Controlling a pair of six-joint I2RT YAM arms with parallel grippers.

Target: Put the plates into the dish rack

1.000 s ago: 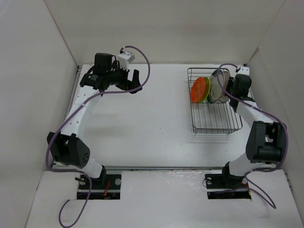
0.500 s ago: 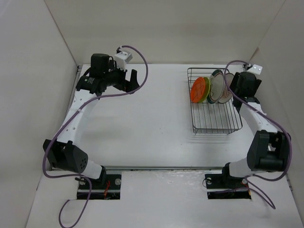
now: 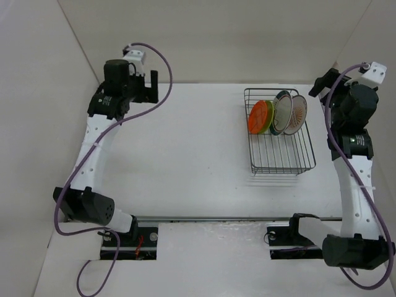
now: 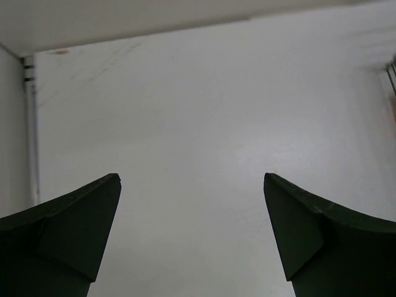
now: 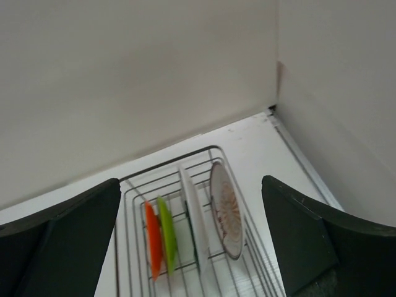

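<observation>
1. Toward the far right corner of the table (image 3: 185, 154), the dish rack (image 3: 281, 154) holds all the plates, standing on edge in a row at its far end.
2. From left to right they are the orange plate (image 3: 258, 116), the lime green plate (image 5: 167, 238), the white plate with the dark rim (image 3: 283, 111) and the sunburst plate (image 3: 297, 114).
3. A second ago the right tool (image 5: 190, 180) was down at the sunburst plate on the right side of the rack. Now it has let go, lifted away toward the far right corner and spread fully wide with nothing between its fingers.
4. That plate stands in the rack on its own, leaning close beside the white one.
5. The left tool (image 4: 192, 178) has drawn back to the far left corner, well apart from the rack. It gapes wide and carries nothing, with only bare table below it.
6. Judging from this, the loading looks finished: no plate lies on the table outside the rack, and neither tool has anything left to place.
7. Count: four plates, one of each pattern; one dish rack; two tools, both empty.
</observation>
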